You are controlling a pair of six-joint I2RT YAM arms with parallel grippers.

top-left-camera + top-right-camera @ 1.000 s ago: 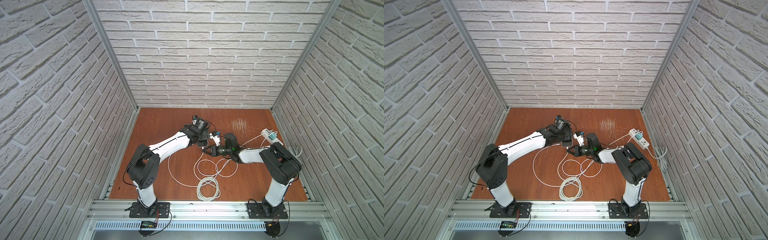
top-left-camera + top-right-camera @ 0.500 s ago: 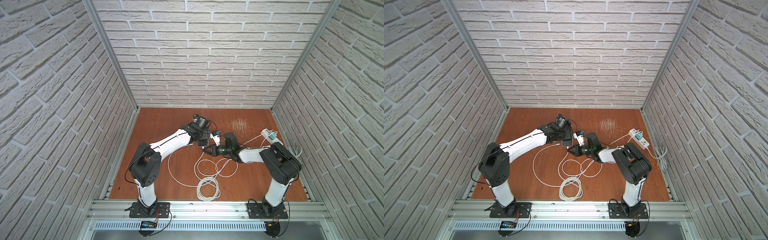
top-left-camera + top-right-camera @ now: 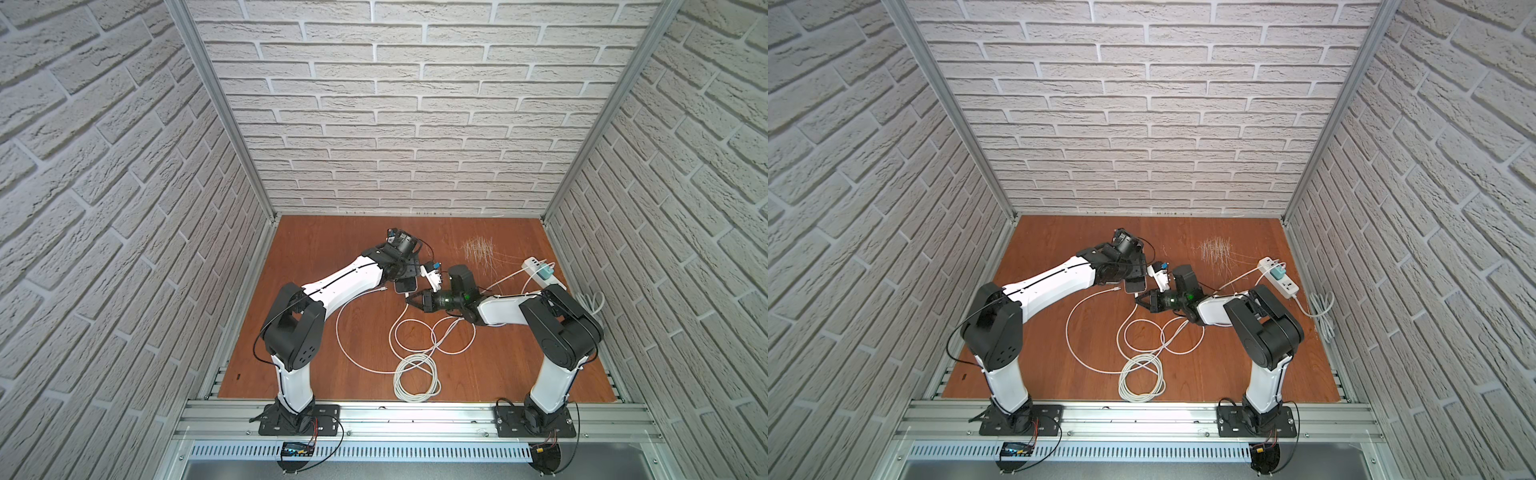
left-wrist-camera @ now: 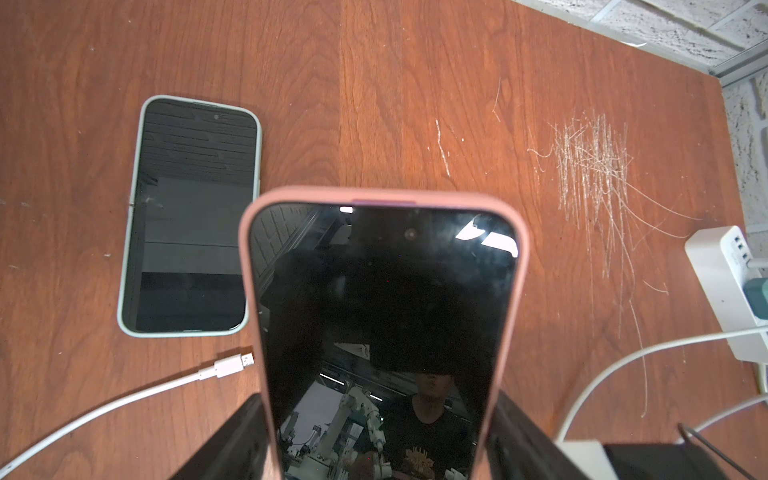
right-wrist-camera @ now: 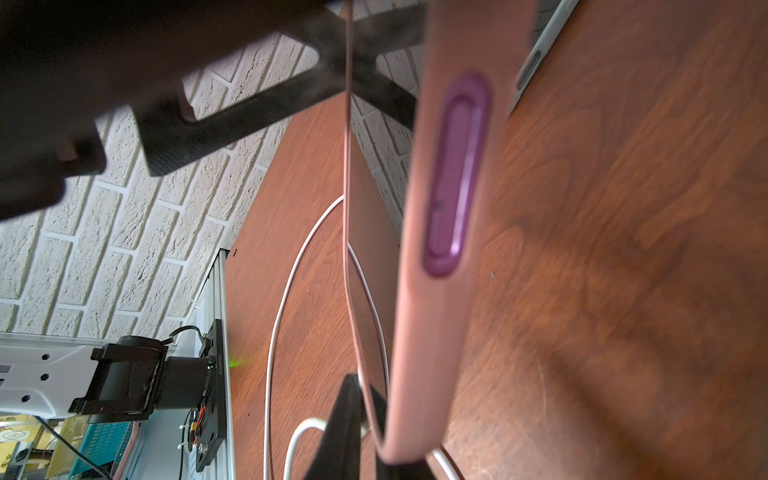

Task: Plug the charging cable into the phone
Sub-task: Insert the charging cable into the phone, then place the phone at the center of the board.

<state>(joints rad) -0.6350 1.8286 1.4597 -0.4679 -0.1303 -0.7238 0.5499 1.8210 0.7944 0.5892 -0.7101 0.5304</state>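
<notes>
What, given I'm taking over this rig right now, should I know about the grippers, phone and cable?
Left gripper: shut on the pink-cased phone, gripping its lower part.
Right gripper: shut, apparently pinching the plug of the charging cable at that phone's bottom end.
A green-cased phone lies flat on the table, a loose plug beside it.
Done: phone gripped, plug at its port end.
Left: seating is hidden; confirm or finish the insertion.
</notes>
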